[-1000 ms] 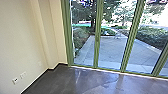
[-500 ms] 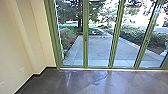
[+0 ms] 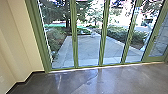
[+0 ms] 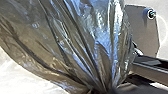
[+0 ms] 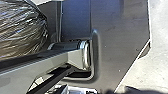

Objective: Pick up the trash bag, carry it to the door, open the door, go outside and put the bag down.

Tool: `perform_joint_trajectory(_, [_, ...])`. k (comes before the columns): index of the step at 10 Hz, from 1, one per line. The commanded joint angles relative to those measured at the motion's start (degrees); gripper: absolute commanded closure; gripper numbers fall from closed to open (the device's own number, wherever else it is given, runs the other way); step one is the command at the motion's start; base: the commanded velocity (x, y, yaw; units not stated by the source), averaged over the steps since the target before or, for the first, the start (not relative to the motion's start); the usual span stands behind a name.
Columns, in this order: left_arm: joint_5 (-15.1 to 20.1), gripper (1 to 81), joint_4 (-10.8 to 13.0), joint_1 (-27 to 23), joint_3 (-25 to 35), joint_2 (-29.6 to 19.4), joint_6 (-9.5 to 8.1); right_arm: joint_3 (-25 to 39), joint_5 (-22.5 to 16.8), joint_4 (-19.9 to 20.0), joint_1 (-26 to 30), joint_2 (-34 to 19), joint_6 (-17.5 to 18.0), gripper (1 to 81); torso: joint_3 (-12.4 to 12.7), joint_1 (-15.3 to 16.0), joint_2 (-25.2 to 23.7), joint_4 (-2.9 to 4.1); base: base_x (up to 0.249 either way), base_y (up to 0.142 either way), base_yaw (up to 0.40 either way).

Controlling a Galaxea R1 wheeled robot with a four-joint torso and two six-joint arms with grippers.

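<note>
The trash bag [image 4: 75, 42], dark and translucent, looms large in the left wrist view, its folds drawn together at a gathered neck. My left gripper [image 4: 100, 90] is shut on that neck. In the right wrist view the bulging bag [image 5: 20, 30] appears beside the robot's body. Whether my right gripper is open or shut cannot be made out. Ahead in the head view is a glass wall with green frames; at its right, a door [image 3: 155, 59] with a wide green bottom rail and a small dark handle stands closed.
A cream wall [image 3: 21, 37] with a dark baseboard runs along the left. Polished dark floor [image 3: 75, 82] reaches the glass. Outside are a paved walk [image 3: 87, 47], hedges [image 3: 120, 34] and trees.
The head camera's view has swung to the right: the cream wall takes up less of it, and the door's panel and handle at the right have come into sight.
</note>
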Motion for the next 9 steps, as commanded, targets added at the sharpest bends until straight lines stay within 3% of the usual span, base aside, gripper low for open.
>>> perform_joint_trajectory(1, [4.03,81.1,0.38,-2.84,-0.07,0.05,0.41,0.24,-3.69,-0.21,2.74,0.22,-0.16,1.0,0.0,0.0,0.0,0.0,0.0,0.0,-0.329])
perform_joint_trajectory(9, [4.03,81.1,0.38,-2.92,-0.07,0.13,0.41,0.16,-3.69,-0.21,2.74,0.22,-0.16,1.0,0.0,0.0,0.0,0.0,0.0,0.0,-0.341])
